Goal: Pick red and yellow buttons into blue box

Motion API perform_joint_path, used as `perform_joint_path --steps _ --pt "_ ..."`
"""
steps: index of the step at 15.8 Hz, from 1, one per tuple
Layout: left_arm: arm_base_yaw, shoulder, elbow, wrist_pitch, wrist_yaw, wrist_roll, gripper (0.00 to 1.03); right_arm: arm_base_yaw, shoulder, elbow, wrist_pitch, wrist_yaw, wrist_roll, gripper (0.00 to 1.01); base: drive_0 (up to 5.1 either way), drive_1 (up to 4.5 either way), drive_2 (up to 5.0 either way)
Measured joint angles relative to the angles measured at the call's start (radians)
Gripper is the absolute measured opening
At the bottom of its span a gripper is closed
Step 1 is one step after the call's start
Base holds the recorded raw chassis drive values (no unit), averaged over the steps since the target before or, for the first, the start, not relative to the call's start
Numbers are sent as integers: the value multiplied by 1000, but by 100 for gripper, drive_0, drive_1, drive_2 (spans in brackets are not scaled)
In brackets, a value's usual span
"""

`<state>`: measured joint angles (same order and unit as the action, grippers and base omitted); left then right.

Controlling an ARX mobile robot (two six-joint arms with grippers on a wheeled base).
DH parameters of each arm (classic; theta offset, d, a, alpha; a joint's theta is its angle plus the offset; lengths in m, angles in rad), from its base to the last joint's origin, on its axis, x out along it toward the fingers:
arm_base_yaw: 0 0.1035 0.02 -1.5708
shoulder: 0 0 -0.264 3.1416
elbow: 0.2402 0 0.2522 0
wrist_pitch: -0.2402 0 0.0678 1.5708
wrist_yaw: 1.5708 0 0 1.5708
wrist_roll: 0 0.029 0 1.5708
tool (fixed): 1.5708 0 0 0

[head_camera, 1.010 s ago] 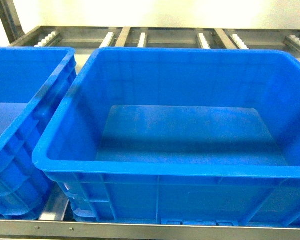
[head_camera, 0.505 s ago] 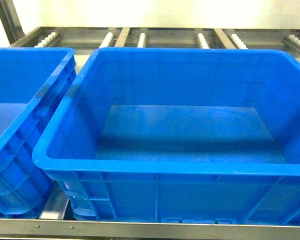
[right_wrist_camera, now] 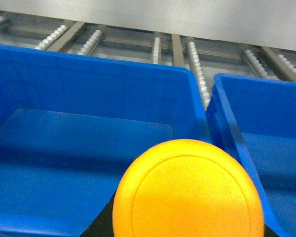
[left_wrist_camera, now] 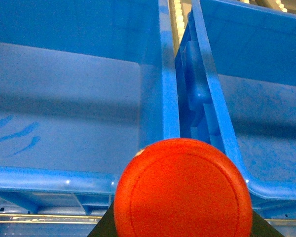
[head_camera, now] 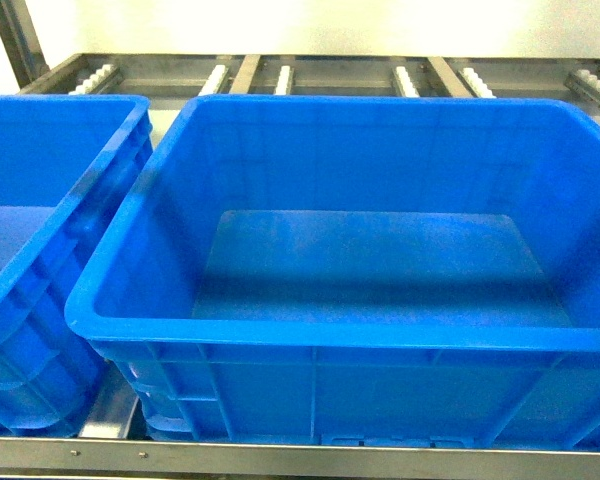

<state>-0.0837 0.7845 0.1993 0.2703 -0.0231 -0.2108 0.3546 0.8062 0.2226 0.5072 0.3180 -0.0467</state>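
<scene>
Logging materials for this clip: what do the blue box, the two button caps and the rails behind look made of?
Blue box: moulded plastic by its ribbed walls, thick rolled rim and soft sheen. Red cap and yellow cap: smooth, matte-looking plastic, probably, each with a faint ring. Rails: bare grey metal carrying white rollers, likely plastic.

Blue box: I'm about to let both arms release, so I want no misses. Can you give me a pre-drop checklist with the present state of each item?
1. Blue box floor bare, nothing in the way: ok.
2. Red button carried at the left wrist: ok, its cap fills the bottom of that view.
3. Red button over the box: not ok; it is held back in front of the box and the neighbouring crate.
4. Yellow button carried at the right wrist: ok.
5. Yellow button over the box: cannot tell; it is near the box's right front corner.
6. Pincer grip on either button: cannot tell; caps hide the fingers.
</scene>
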Motion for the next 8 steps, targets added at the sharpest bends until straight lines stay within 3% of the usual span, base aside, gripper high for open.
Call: perform_joint_path --steps 3,8 --pt "0 0 0 0 0 0 23 25 304 160 27 -60 -6 26 0 0 0" --pt "0 0 0 0 0 0 23 38 678 415 -5 -104 12 26 0 0 0"
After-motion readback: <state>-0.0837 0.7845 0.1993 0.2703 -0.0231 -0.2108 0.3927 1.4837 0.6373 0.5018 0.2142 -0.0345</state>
